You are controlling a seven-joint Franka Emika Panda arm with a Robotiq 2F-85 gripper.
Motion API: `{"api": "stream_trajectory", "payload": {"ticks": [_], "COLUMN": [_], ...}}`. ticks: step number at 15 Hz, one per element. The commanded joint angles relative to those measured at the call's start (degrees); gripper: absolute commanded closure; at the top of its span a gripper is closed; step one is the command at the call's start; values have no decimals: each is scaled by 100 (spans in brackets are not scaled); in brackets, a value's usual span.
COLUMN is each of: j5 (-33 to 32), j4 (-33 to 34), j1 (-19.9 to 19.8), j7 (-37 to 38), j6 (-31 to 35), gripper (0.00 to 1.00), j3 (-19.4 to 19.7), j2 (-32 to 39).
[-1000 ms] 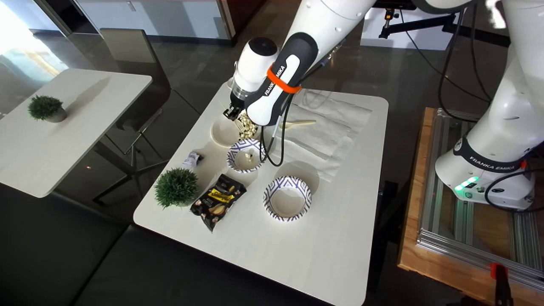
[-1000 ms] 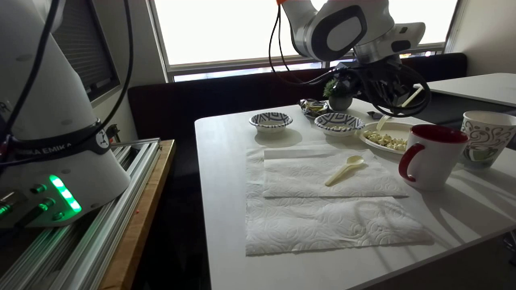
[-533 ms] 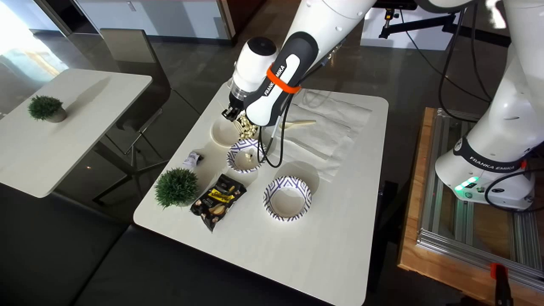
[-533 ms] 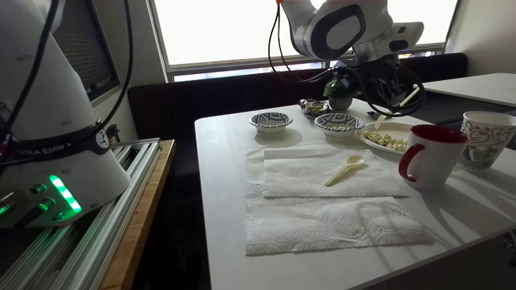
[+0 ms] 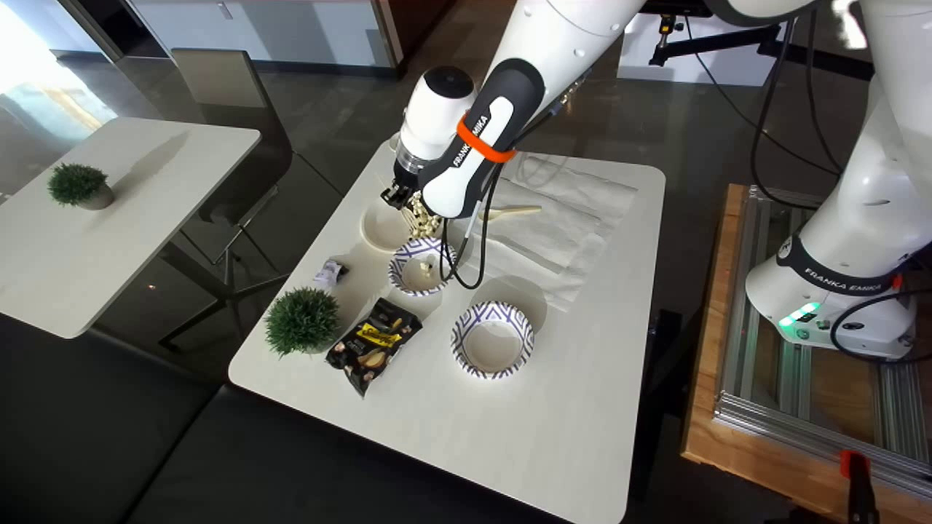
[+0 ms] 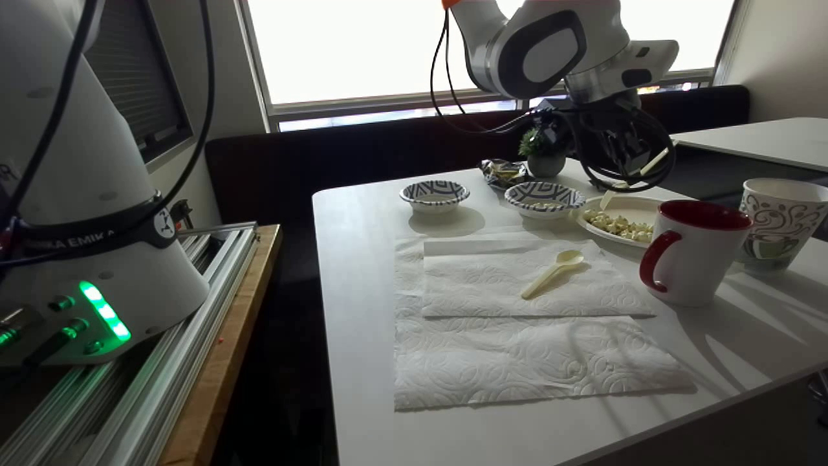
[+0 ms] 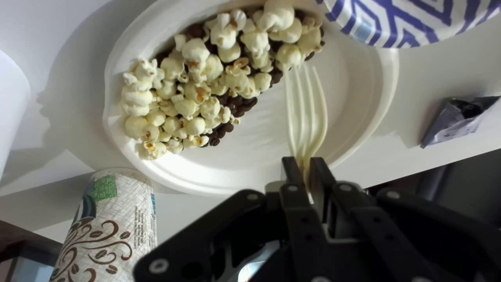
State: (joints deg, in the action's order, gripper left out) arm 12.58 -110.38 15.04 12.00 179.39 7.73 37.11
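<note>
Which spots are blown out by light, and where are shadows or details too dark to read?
In the wrist view, a shadow falls left of the plate, while the fork in the gripper reads clearly; in an exterior view, the window is blown out white and gripper details are lost in black; in an exterior view, glare whitens the floor.

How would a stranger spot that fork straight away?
On the white table with the paper towels sits a white plate, popcorn heaped along one side. Above it, black fingers grip the fork; unlike the pale spoon lying on the towels, it has four tines and is held up.
</note>
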Motion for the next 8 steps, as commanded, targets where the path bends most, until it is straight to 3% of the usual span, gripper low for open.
{"api": "stream_trajectory", "payload": {"ticks": [1, 8], "j5": [-135, -140], "j4": [112, 166], "j1": [137, 309], "j7": [255, 359], "j6": [-87, -90], "gripper": [97, 97], "j3": [155, 364], "j2": [92, 199]}}
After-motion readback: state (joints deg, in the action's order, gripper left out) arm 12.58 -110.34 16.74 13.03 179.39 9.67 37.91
